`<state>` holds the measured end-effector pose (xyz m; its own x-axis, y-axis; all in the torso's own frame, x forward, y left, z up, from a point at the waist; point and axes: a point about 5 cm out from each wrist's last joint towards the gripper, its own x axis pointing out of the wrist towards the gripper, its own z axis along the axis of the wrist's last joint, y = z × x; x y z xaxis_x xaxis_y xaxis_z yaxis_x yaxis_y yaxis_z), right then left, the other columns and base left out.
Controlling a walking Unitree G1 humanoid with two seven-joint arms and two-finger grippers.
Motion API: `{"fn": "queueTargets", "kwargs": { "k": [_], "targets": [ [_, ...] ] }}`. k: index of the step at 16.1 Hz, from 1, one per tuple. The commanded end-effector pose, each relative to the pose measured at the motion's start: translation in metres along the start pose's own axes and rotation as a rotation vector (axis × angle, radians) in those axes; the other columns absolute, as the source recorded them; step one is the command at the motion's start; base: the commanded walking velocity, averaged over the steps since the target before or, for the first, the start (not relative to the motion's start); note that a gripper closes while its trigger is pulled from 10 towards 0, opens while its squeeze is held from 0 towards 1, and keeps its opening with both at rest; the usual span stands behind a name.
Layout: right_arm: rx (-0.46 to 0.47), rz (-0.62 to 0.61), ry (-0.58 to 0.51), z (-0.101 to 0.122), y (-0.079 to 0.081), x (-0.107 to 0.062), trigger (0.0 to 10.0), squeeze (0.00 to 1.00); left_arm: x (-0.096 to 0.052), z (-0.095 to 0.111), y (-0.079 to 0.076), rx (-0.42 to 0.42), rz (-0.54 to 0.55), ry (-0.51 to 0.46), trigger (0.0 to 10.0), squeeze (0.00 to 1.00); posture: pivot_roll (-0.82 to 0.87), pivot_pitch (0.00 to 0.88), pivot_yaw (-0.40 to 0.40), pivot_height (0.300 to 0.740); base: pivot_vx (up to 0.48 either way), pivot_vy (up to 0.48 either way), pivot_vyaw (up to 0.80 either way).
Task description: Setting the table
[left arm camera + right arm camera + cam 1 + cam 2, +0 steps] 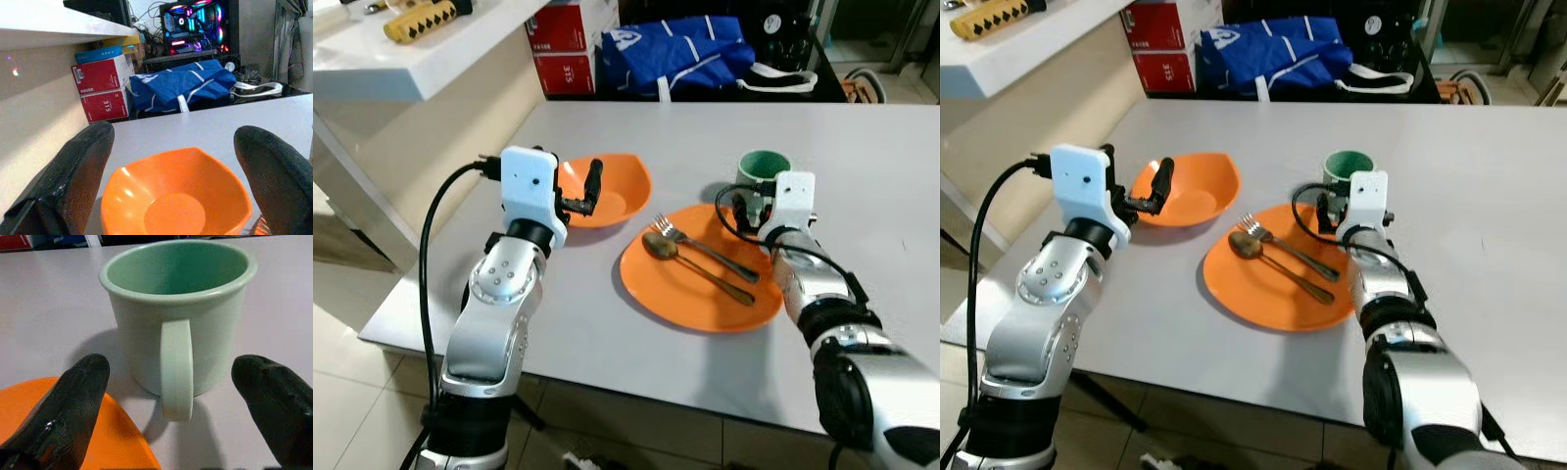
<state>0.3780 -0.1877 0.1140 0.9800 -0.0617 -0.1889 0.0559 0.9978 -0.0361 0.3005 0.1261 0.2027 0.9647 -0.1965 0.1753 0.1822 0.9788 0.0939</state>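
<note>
Two orange dishes and a green mug sit on the grey worktop [862,323]. The plate [685,289] is flat and round, lying near the worktop's front edge, between the two arms. On it lie a fork [705,250] and a spoon [700,269], side by side and touching near their heads; both are metal and long, with their heads toward the robot's left and far side and their handles running toward the right and near rim of the plate. The bowl [622,191] is a glossy orange with softly angled walls; it stands upright just beyond and to the left of the plate, close to it. The mug [178,318] is pale green, upright and empty inside, set just beyond the plate's right rim; its handle faces the right claw.

The left claw [587,191] hovers at the near left rim of the bowl, its fingers [73,176] spread wide well above the bowl and gripping nothing. The right claw [178,406] is level with the mug, just short of it, its fingers [68,406] parted wider than the mug and touching nothing.

Beyond the worktop's far edge lie a blue bag [680,54] and red boxes [563,49]. A white shelf [421,59] on the left carries a yellow tool [421,18].
</note>
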Motion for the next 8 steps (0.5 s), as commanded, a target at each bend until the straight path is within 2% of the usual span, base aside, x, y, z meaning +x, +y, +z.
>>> {"fn": "queueTargets", "kwargs": {
  "k": [1,8],
  "targets": [
    [-0.011,0.024,-0.029,0.005,0.007,0.0,10.0,0.0,0.003,0.003,0.001,-0.001,0.002,-0.012,10.0,0.0,-0.15,0.0,0.133,0.74,0.0,0.0,0.0],
    [-0.004,0.009,-0.018,-0.005,0.005,-0.008,10.0,0.0,0.005,0.001,0.002,-0.007,-0.007,-0.014,10.0,0.0,-0.18,0.0,0.138,0.74,0.0,0.0,0.0]
  ]
}}
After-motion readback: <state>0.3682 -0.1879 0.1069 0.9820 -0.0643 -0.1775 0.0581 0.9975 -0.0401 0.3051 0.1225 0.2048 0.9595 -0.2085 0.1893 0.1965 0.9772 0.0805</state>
